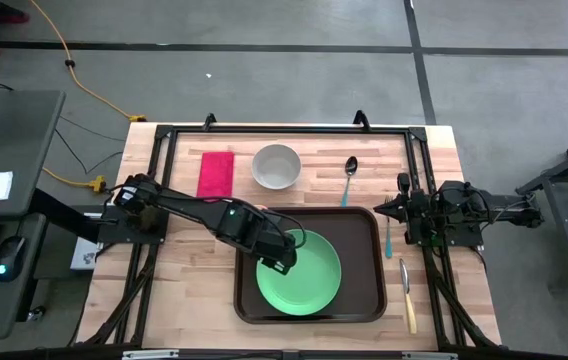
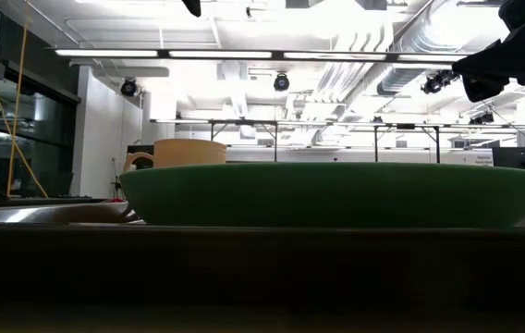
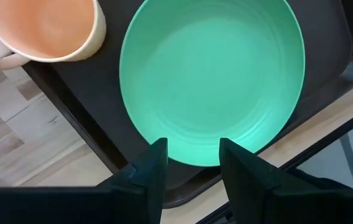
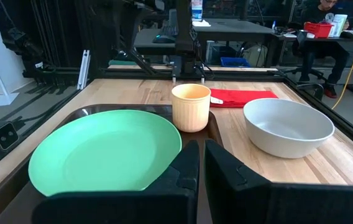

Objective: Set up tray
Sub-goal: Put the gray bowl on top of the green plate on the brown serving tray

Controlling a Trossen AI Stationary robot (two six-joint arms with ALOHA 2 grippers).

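Your left gripper (image 1: 286, 262) hangs half-open and empty, right over the far-left edge of the round green plastic plate (image 1: 299, 272). Below it lies the large dark brown rectangular plastic tray (image 1: 364, 300), long axis running left to right across the table. Farther off, your right gripper (image 1: 396, 207) waits shut, just beyond the tray's right edge.

No legible text, labels, brand marks, numbers or signs on any item, on either arm, or in the room beyond the table.
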